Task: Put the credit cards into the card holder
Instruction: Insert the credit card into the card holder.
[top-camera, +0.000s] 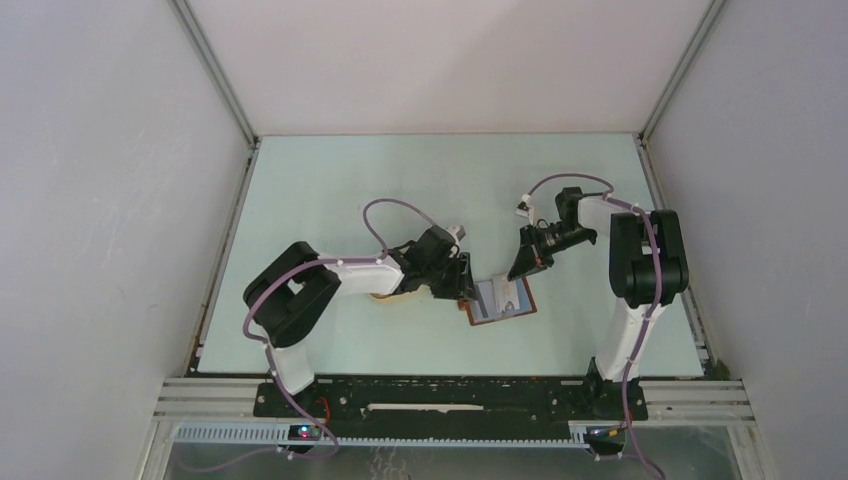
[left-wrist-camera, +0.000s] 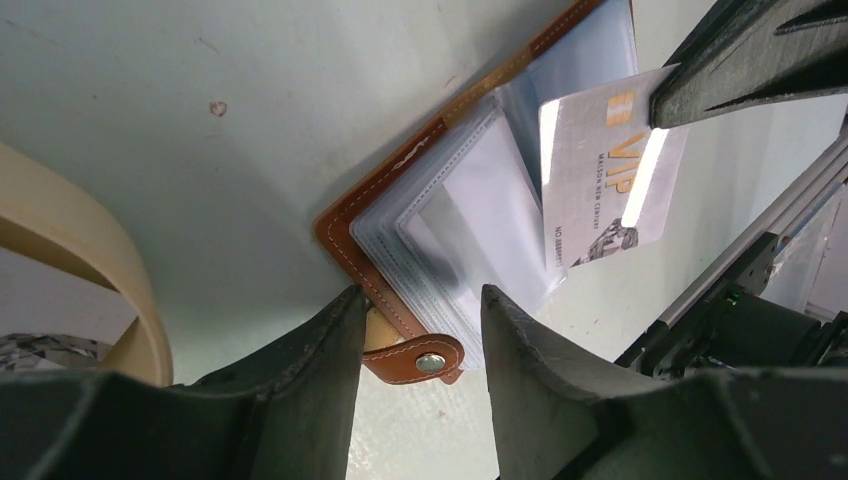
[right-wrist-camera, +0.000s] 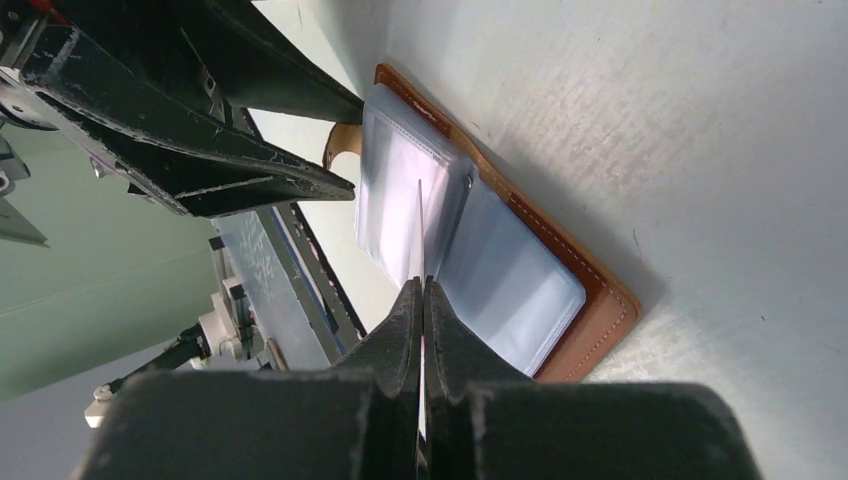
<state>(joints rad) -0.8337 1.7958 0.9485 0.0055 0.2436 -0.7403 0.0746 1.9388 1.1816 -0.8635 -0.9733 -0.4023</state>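
Our right gripper (right-wrist-camera: 421, 285) pinches a card (left-wrist-camera: 600, 170) above the open wallet (left-wrist-camera: 345, 235) toward the table (top-camera: 330, 180)'s near edge; our left gripper (left-wrist-camera: 415, 300) straddles its corner, spread.

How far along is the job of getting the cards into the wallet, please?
Done: the wallet lies open, clear pockets showing, the left hand straddling its snap corner. In hand: the right hand pinches a white VIP card, edge down over the pockets. Left: that card is not yet in; the pockets in view look empty.
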